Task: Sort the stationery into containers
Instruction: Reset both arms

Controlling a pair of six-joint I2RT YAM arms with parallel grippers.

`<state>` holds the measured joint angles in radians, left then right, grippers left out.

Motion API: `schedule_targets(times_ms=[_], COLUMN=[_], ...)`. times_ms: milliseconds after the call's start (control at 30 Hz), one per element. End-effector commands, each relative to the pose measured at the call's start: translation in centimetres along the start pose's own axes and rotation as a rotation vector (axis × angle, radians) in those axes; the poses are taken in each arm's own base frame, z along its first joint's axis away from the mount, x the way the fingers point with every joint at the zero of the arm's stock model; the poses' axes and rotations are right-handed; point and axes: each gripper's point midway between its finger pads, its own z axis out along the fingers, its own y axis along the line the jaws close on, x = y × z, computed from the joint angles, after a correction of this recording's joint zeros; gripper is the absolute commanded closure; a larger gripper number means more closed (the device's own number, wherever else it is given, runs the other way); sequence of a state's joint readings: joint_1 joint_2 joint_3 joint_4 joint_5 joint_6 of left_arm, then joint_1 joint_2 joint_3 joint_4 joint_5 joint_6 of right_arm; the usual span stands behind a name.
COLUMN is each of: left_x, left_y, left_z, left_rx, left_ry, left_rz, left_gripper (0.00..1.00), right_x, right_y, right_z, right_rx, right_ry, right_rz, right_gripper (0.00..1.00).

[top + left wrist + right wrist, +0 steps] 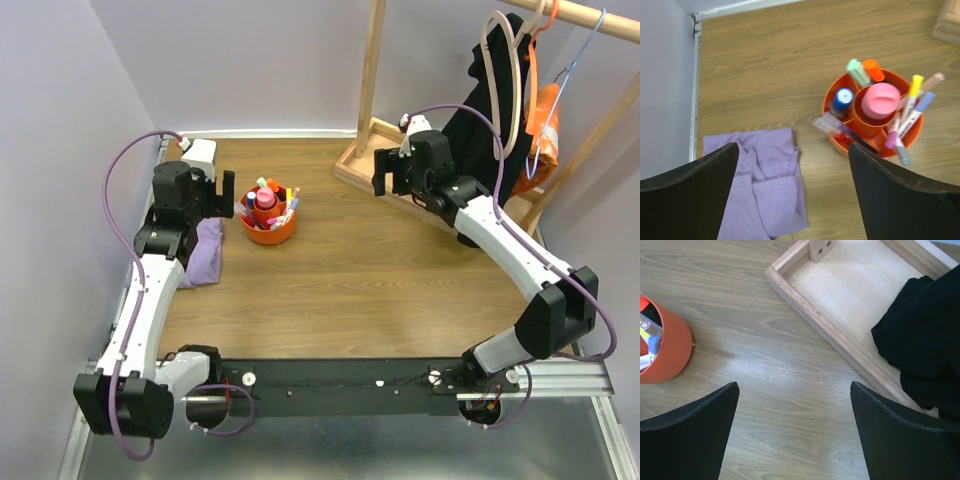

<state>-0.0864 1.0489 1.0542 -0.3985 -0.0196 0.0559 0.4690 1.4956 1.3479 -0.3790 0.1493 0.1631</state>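
The left pincer [792,150] and the right pincer [793,385] are held wide open, with nothing gripped. The stationery [910,107] is found standing in the orange tub [842,145], which is seen just ahead and right of the left pincer and well left of the right one.

Overhead plus downward wrists; shared tub [268,236]

**Layout, both wrists**

My left gripper [792,150] hangs over the table [765,60]. The cloth [765,175] lies beneath it and to its left, the tub [826,105] ahead to its right. Stationery [910,107] stands in the tub's compartments, a capped tube [881,100] in the central cup. From my right gripper [794,387], the tub sits far left. The rack base [840,335] lies ahead-right, a garment [925,335] over its right part.
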Motion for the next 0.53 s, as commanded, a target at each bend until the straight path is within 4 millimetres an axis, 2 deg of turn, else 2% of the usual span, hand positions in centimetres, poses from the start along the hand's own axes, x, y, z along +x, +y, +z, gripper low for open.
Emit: schedule_targets(times_ms=[0, 100, 200, 500], left_x=[0.5, 0.0, -0.2, 1.5], left_y=[2.0, 3.4, 2.8, 1.5], left_z=[1.1, 1.7, 2.1, 2.1], left_rx=[-0.023, -0.066, -0.032, 0.022], left_ry=[0.033, 0.001, -0.02, -0.03], left_rz=[0.001, -0.033, -0.048, -0.078], left_gripper=[0.01, 0.01, 0.01, 0.01], right_x=[1.2, 0.8, -0.1, -2.5], right_y=[-1.3, -1.3, -1.6, -2.0], right_z=[1.2, 1.6, 1.5, 1.2], right_rx=[0.078, 0.082, 0.092, 0.111], right_ry=[0.065, 0.054, 0.026, -0.019], right_rz=[0.012, -0.002, -0.032, -0.109], right_gripper=[0.0, 0.0, 0.0, 0.0])
